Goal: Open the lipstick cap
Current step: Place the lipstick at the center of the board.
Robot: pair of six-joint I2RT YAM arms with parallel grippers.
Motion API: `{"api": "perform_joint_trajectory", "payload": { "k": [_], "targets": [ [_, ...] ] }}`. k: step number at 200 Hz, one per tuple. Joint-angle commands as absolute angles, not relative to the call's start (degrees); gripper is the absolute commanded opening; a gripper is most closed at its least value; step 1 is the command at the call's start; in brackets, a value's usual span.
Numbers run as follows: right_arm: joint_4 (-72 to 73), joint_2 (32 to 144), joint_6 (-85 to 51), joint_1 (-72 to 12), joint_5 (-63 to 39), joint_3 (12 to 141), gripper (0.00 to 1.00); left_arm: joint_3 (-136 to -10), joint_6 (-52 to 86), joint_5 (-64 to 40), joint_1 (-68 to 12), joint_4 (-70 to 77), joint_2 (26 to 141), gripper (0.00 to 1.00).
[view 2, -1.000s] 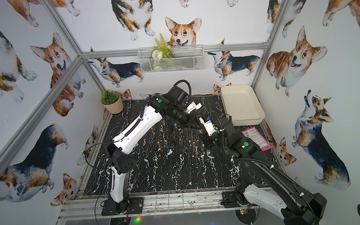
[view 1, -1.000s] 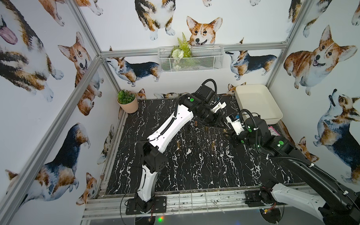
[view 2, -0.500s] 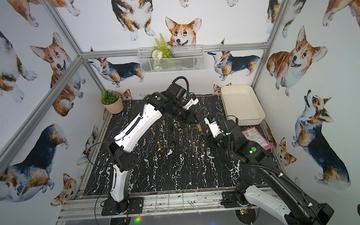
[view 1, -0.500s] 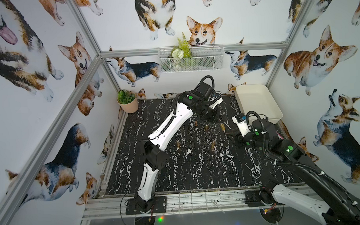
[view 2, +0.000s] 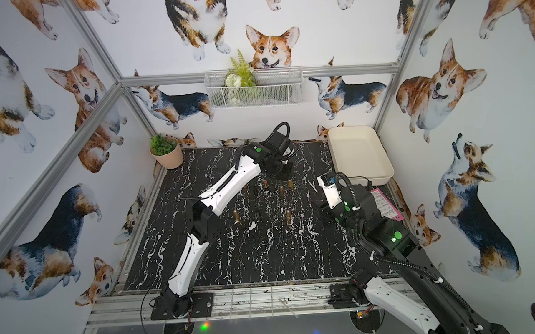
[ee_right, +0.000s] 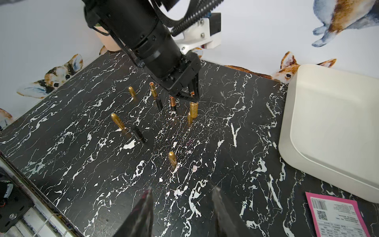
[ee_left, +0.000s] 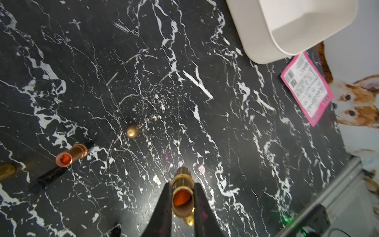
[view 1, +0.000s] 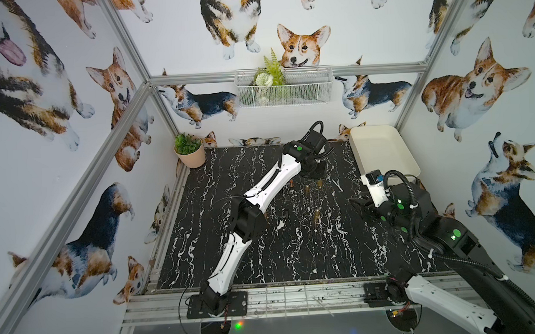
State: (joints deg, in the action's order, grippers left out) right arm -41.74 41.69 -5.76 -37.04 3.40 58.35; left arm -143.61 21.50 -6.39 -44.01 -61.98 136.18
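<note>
My left fingers (ee_left: 167, 191) clamp an uncapped gold lipstick (ee_left: 182, 180); my right fingers (ee_right: 146, 203) stand apart, empty, over the table (ee_right: 225, 143).

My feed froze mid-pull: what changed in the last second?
The arms pulled apart. The right arm drew back toward its own side and its jaws opened, empty. The left arm kept its jaws shut on the uncapped lipstick, now upright. The white tray and other tubes stayed put.
</note>
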Motion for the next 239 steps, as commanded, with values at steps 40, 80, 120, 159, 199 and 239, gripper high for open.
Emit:
{"api": "perform_joint_trajectory", "payload": {
  "k": [40,80,120,159,199,239],
  "targets": [
    [-44.62,39.82,-6.39,-37.09,6.34,57.11,0.49,-146.98,23.2,-0.36,-44.89,-55.43,144.22,0.13],
    [-44.47,38.99,-6.21,-37.1,6.94,56.25,0.49,-146.34,20.86,3.4,-46.23,-53.96,146.3,0.13],
    [-44.32,37.47,-6.35,-37.09,7.61,54.41,0.49,-144.49,19.48,5.98,-46.8,-52.81,146.93,0.14],
    [-43.99,36.32,-6.3,-37.04,8.07,53.68,0.49,-144.5,18.64,6.81,-47.2,-52.43,148.51,0.14],
    [-43.42,36.3,-5.92,-37.09,7.99,53.26,0.5,-139.67,18.63,8.16,-47.46,-49.13,147.28,0.14],
    [-43.07,36.47,-5.95,-37.06,7.91,52.94,0.5,-137.95,18.52,9.57,-47.99,-47.95,146.93,0.15]
  ]
}}
